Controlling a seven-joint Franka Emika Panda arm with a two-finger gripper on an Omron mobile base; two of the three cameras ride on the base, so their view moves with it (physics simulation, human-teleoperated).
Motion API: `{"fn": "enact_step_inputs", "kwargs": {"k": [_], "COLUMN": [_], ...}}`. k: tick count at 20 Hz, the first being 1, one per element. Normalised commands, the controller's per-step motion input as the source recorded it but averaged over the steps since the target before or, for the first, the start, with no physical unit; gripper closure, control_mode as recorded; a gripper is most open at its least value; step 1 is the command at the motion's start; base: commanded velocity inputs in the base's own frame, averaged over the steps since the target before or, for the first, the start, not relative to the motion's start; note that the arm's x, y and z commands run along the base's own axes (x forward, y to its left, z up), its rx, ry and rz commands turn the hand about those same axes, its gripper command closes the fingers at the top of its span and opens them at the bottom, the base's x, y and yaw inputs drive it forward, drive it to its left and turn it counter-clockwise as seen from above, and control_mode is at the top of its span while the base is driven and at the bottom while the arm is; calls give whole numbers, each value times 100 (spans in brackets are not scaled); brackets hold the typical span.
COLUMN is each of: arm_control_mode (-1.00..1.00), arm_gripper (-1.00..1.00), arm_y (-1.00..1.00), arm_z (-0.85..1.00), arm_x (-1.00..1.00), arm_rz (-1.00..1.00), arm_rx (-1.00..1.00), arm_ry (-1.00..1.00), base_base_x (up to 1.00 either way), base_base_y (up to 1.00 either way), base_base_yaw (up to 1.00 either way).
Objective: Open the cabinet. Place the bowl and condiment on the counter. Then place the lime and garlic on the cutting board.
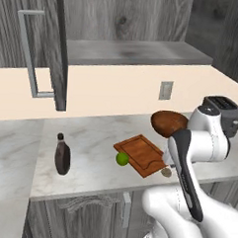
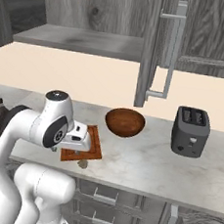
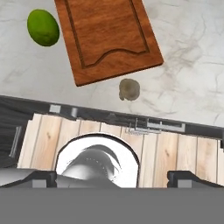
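The cabinet stands open, one door (image 1: pixel 45 48) swung left and the other (image 2: pixel 165 51) swung right. On the counter (image 1: pixel 90 134) sit the bowl (image 1: pixel 168 122), the condiment bottle (image 1: pixel 62 155) and the cutting board (image 1: pixel 141 154). The lime (image 3: pixel 43 27) rests on the stone beside the board's left corner. Just off the board's near edge, close to the counter front, lies the garlic (image 3: pixel 129 89). My gripper (image 3: pixel 116 179) hangs over that front edge above the garlic, open, its fingertips (image 3: pixel 43 179) wide apart with nothing between them.
A dark grey toaster (image 2: pixel 191 131) stands right of the bowl. A wall outlet (image 1: pixel 165 90) is behind the counter. Base cabinets with straight handles (image 1: pixel 87 203) run below the counter edge. Bare stone lies between the bottle and the board.
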Motion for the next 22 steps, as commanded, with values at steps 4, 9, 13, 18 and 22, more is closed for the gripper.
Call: {"fn": "enact_step_inputs", "kwargs": {"k": [4, 9, 13, 18, 22], "arm_control_mode": [-100, -100, -100, -100, -100], "arm_gripper": [-100, -100, -100, -100, -100], "arm_y": [0, 0, -2, -8, -4], "arm_z": [-9, -21, -37, -40, -33], "arm_x": [22, 34, 25, 17, 25], "arm_rz": [3, 4, 5, 4, 2], "arm_rx": [0, 0, 0, 0, 0], "arm_ry": [0, 0, 0, 0, 0], "base_base_x": [0, 0, 0, 0, 0], "base_base_y": [0, 0, 0, 0, 0], "base_base_yaw": [0, 0, 0, 0, 0]}}
